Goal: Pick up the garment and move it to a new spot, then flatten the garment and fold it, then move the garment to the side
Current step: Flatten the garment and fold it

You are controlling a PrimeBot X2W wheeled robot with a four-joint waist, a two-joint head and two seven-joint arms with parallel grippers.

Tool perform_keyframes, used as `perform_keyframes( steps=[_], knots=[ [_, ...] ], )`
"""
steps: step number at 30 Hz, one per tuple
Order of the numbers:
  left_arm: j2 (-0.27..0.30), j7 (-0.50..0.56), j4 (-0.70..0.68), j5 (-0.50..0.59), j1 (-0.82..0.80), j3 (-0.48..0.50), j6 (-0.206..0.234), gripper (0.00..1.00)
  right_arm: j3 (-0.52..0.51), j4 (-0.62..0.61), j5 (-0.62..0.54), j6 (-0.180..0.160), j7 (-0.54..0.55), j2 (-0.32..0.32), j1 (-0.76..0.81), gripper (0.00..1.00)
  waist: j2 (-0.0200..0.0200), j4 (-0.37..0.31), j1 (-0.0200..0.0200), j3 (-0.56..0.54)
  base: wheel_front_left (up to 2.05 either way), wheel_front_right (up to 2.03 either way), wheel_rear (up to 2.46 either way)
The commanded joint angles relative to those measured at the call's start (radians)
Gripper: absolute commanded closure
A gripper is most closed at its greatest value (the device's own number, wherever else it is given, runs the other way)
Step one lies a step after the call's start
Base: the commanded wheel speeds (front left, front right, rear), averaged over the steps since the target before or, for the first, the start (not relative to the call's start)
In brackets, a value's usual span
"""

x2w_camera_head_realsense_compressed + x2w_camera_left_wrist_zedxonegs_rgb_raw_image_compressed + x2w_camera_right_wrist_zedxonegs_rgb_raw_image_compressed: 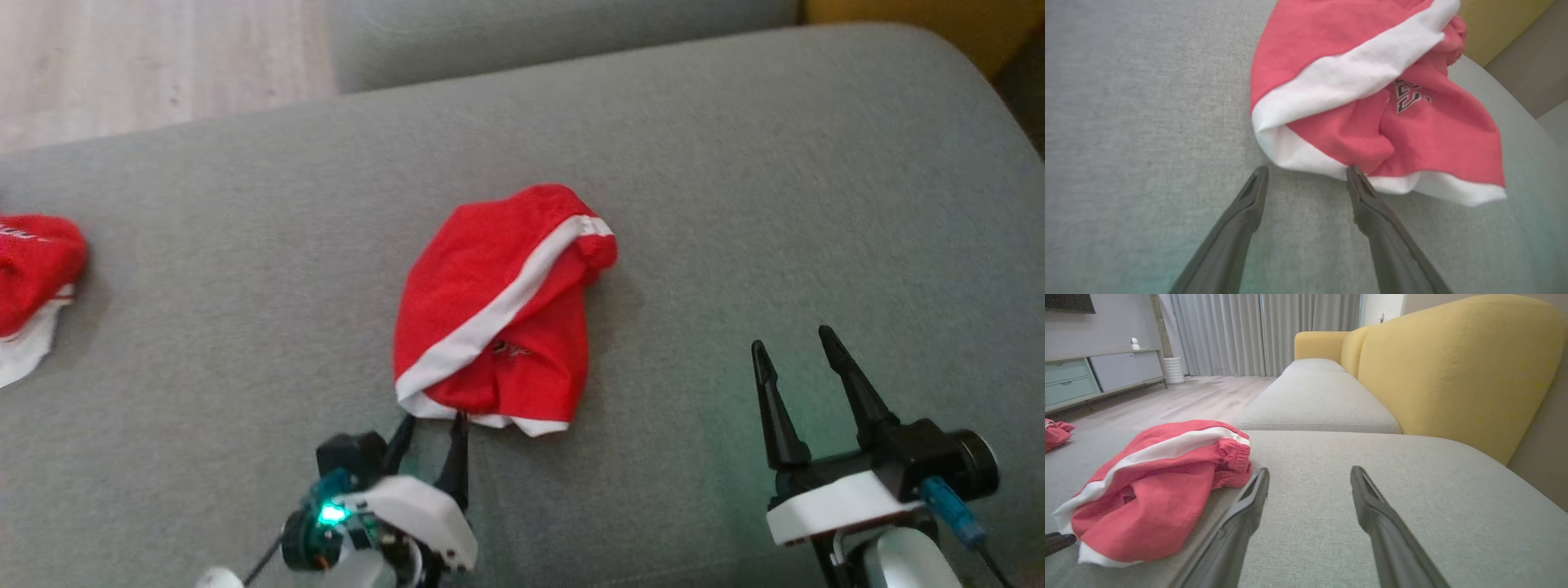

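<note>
The garment (pixel 490 278), a soft, light heap lying mid-sofa (pixel 735 163), should sag when lifted (it looks thin), so grip its near hem (pixel 535 425), where the left gripper (pixel 433 419) sits, jaws apart, one tip touching; the right gripper (pixel 793 339), jaws apart, stands clear.

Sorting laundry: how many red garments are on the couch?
2: the middle garment, crumpled just beyond the left claw; the second garment, cut off at head view's left edge.
</note>
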Motion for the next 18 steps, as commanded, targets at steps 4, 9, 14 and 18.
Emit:
perform_keyframes(
  steps=[4,9,14,18],
  knots=[
    [-0.010,-0.036,0.003,-0.033,-0.083,0.046,-0.014,0.00,0.015,-0.031,-0.001,0.008,-0.010,-0.005,-0.041,0.00,0.0000,-0.045,-0.0002,0.051,0.00,0.00,0.00],
    [-0.012,-0.071,0.012,-0.061,-0.115,0.049,-0.026,0.09,0.010,-0.032,0.003,0.008,-0.011,-0.005,-0.047,0.00,0.0000,-0.054,-0.0002,0.066,0.00,0.00,0.00],
    [-0.005,-0.088,0.028,-0.028,-0.142,0.022,-0.026,1.00,0.012,-0.034,0.011,0.008,-0.011,-0.005,-0.051,0.00,0.0000,-0.053,-0.0002,0.070,0.00,0.00,0.00],
    [0.037,-0.106,0.007,0.013,-0.142,0.003,-0.021,1.00,-0.005,-0.032,0.013,0.008,-0.011,-0.005,-0.044,0.00,0.0000,-0.028,-0.0002,0.049,0.00,0.00,0.00]
  ],
)
